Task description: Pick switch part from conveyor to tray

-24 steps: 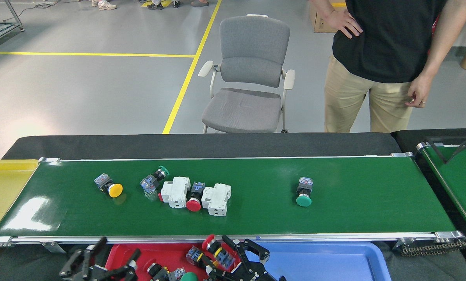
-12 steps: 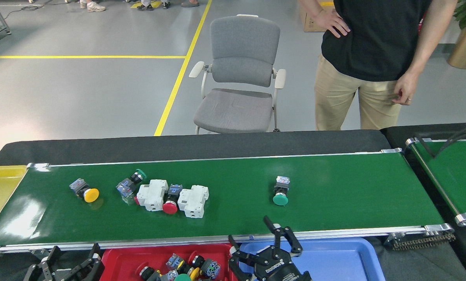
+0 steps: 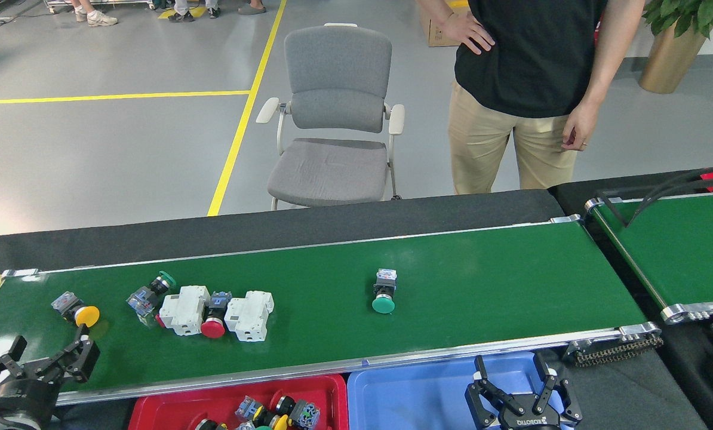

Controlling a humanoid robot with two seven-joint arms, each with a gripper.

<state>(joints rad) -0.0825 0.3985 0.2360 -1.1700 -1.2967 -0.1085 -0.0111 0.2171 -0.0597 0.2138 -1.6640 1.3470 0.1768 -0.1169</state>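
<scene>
Running across the view, the conveyor (image 3: pixel 464 280) carries 6 parts on its green belt. Behind it stand a grey chair (image 3: pixel 332 119) and a person (image 3: pixel 529 89) in a black shirt and tan trousers. A second green belt (image 3: pixel 679 245) sits at the right edge.

Below the near rail lie 2 trays side by side: a blue tray (image 3: pixel 410 400) and a red tray (image 3: pixel 165 406), the red one holding several switch parts (image 3: pixel 276 412).

The left gripper (image 3: pixel 46 358) hangs over the belt's near left corner, fingers spread, holding nothing. The right gripper (image 3: pixel 521 388) sits over the blue tray's right part, fingers also spread and empty.

On the belt's left half, 2 white breakers (image 3: pixel 216 309) lie with a red-capped switch (image 3: pixel 215 316) between them, touching both. Just left of them is a small green-capped switch (image 3: pixel 150 292), and further left a yellow-capped switch (image 3: pixel 77 310), just beyond the left gripper. Alone near the belt's middle lies a green-capped switch (image 3: pixel 384 291), cap toward the near rail, well apart from both grippers.
</scene>
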